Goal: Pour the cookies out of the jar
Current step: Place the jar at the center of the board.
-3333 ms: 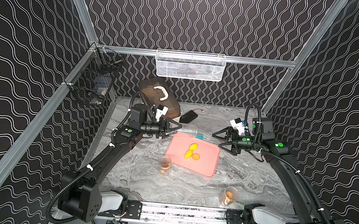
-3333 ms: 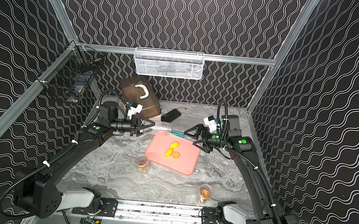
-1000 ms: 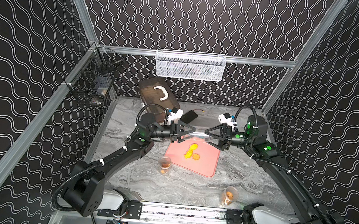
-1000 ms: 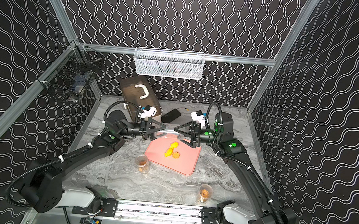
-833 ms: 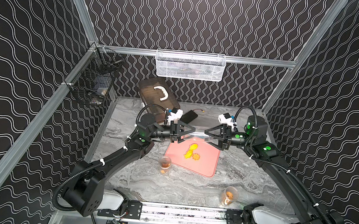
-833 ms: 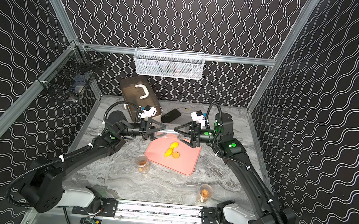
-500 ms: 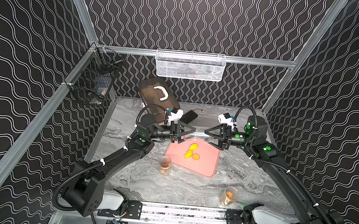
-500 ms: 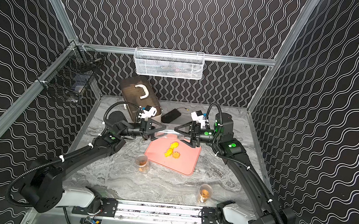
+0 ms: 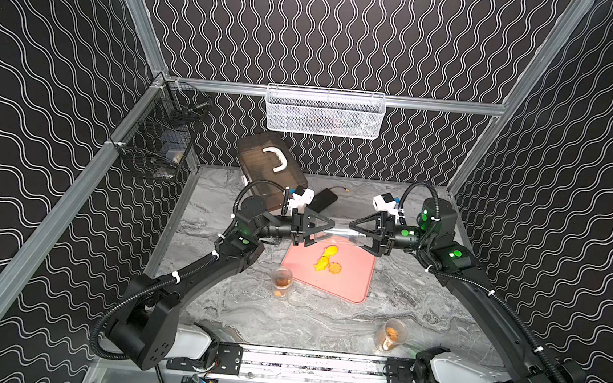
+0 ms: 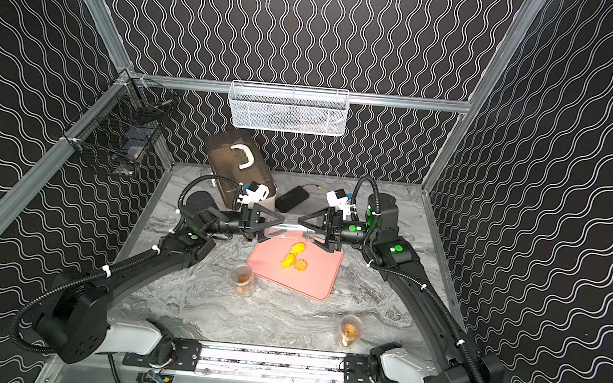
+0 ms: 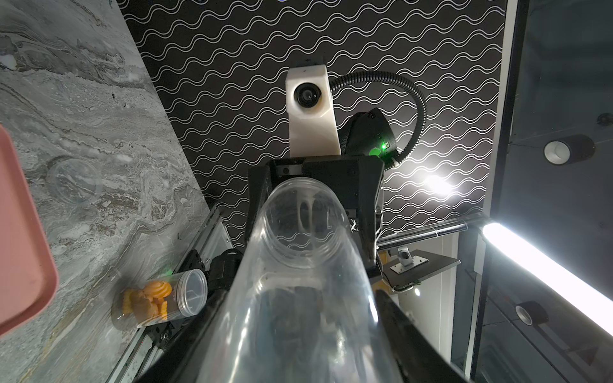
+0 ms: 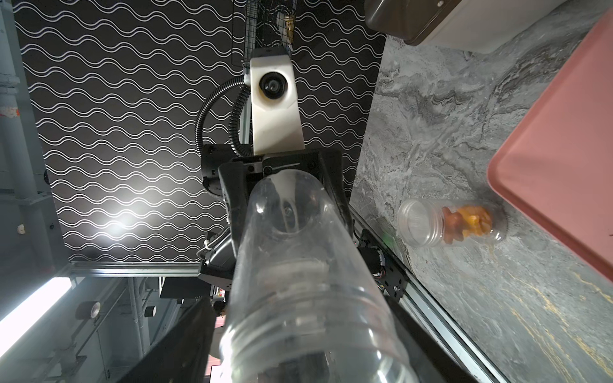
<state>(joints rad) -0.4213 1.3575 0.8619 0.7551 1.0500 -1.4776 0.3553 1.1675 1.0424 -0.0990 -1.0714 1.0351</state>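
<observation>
Nearest us on the counter [image 9: 305, 321], a clear cup [image 9: 391, 334] of orange pieces is standing by our right arm's base, and another cup [image 9: 282, 282] is sitting just beside the pink tray [image 9: 350, 279]. The cookies [image 9: 325, 262] are lying on that tray. Over its far edge we are holding the jar [image 9: 335, 233] level. Our left claw [image 9: 322, 231] is clamping its base, while our right claw [image 9: 361, 237] is flanking its threaded mouth; gripping or not, we cannot tell.
</observation>
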